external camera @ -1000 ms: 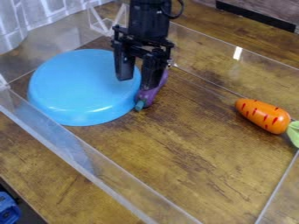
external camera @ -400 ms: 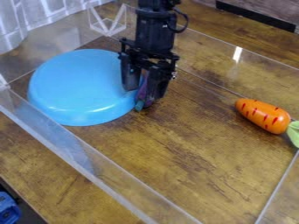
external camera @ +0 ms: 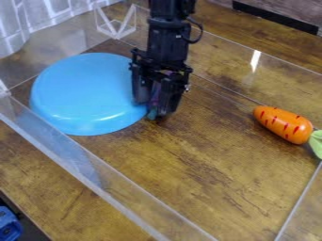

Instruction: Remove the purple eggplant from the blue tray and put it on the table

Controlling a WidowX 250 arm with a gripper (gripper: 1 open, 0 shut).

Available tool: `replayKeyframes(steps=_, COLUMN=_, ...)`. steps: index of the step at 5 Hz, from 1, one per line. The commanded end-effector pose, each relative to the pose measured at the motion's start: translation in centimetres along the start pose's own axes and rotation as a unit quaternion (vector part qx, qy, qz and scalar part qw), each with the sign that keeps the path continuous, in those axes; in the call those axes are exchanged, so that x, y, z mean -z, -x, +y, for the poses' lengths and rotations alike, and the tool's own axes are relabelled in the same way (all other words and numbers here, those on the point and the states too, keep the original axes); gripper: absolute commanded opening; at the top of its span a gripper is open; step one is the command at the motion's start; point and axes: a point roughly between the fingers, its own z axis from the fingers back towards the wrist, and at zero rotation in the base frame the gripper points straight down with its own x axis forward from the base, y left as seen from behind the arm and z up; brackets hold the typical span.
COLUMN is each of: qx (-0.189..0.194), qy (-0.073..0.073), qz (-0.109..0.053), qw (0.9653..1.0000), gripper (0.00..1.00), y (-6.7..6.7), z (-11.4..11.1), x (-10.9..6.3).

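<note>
- Gripper (external camera: 156, 94), black, points down at the right rim of the blue tray (external camera: 88, 93); whether its fingers are spread or closed on anything cannot be told.
- Purple eggplant (external camera: 157, 104) lies mostly hidden behind the fingers, just beside the tray's right rim; whether it touches the tray or the table cannot be told.
- Blue tray sits toward the left edge of the table (external camera: 189, 179), near the clear wall (external camera: 94, 169).
- Orange carrot (external camera: 284, 124) with a green top lies near the table's right edge, well apart from the gripper.
</note>
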Motion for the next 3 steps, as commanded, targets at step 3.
replayKeyframes(steps=3, qx=0.021, qy=-0.009, qz=-0.019, qw=0.9996, gripper=0.00, y=-1.30, z=-0.14, x=-0.96)
